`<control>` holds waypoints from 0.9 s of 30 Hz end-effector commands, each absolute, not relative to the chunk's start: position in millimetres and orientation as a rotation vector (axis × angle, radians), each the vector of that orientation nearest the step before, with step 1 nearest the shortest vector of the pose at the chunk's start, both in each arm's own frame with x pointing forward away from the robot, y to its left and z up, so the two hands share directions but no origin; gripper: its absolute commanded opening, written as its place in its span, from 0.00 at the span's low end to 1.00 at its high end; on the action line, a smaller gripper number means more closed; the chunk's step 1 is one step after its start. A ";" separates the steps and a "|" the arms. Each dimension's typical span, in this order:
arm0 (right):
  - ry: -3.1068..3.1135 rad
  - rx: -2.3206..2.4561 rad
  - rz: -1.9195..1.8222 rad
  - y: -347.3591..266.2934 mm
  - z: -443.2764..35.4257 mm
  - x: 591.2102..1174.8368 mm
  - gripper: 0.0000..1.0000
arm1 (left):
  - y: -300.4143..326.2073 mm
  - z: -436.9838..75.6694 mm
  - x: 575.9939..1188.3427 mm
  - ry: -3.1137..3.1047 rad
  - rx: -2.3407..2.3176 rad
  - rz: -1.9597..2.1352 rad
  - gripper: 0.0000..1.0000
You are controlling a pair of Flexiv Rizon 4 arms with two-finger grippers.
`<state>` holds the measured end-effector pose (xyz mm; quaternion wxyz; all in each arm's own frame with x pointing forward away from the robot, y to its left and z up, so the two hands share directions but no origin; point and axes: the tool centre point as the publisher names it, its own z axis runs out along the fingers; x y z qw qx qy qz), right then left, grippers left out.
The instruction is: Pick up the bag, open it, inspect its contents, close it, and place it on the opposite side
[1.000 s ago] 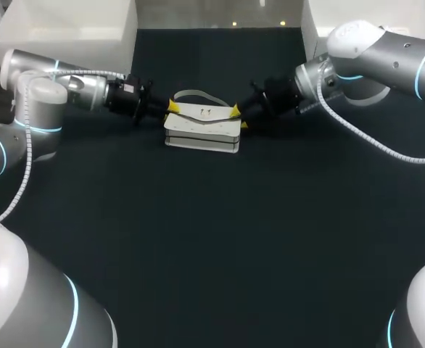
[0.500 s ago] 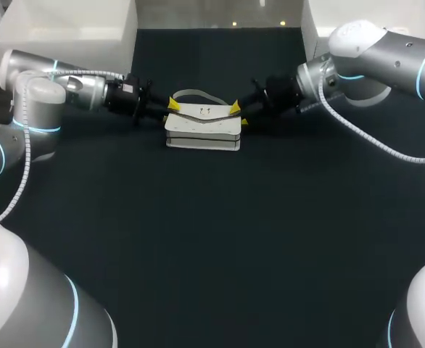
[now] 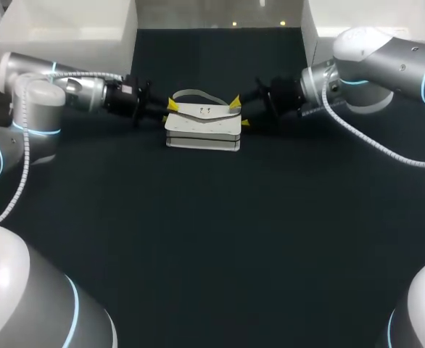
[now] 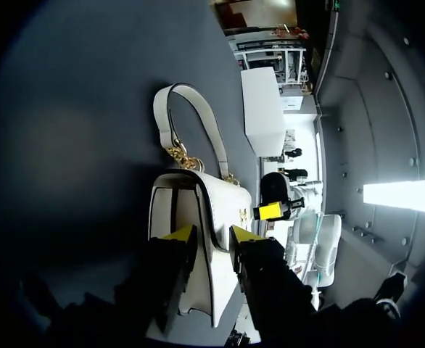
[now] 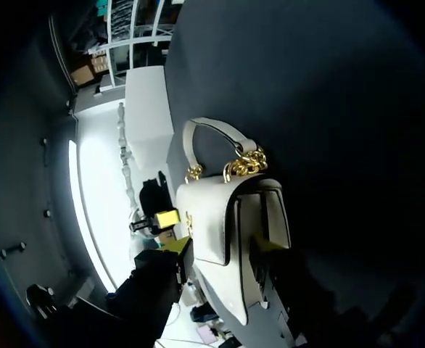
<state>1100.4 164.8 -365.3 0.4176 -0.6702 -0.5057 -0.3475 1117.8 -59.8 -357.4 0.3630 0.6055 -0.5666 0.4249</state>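
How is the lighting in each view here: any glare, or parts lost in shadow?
Head view: even light, and the white bag stands out on the dark table. Left wrist view: the bag is well lit, the left tool sits in deep shadow, and a bright strip of room light glares beyond the table. Right wrist view: a washed-out bright band lies behind the bag, and the right tool is dark.

Head camera: fixed, high behind the robot, looking down over the whole table point(image 3: 212, 239). Left wrist camera: low, close at the bag's point(image 3: 202, 129) left end, facing right. Right wrist camera: low, close at its right end, facing left. All three share the bag.
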 end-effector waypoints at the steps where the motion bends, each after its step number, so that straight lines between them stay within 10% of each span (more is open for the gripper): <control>1: -1.267 -1.685 -0.861 166.2 -369.6 1102.0 0.44 | -62.5 -364.7 1123.0 -1.455 1.555 1.083 0.32; 5: -1.266 -1.691 -0.851 165.8 -372.4 1100.9 0.36 | -62.6 -368.3 1123.3 -1.453 1.565 1.072 0.20; 8: -1.267 -1.694 -0.849 165.6 -372.5 1100.4 0.00 | -61.3 -368.2 1122.7 -1.451 1.568 1.072 0.00; 17: -1.279 -1.690 -0.859 166.3 -369.8 1099.0 0.00 | -59.0 -363.9 1117.9 -1.465 1.565 1.078 0.00; 18: -1.285 -1.688 -0.862 166.4 -368.6 1098.6 0.00 | -58.8 -362.6 1116.9 -1.470 1.563 1.081 0.04; 21: -1.294 -1.690 -0.872 166.3 -363.7 1097.1 0.00 | -57.8 -356.6 1113.8 -1.482 1.558 1.096 0.70; 23: -1.295 -1.692 -0.879 165.3 -360.4 1096.2 0.23 | -56.5 -351.6 1111.4 -1.486 1.556 1.110 1.00; 27: -1.291 -1.704 -0.897 161.9 -352.9 1093.8 0.86 | -52.4 -340.2 1105.9 -1.504 1.556 1.139 1.00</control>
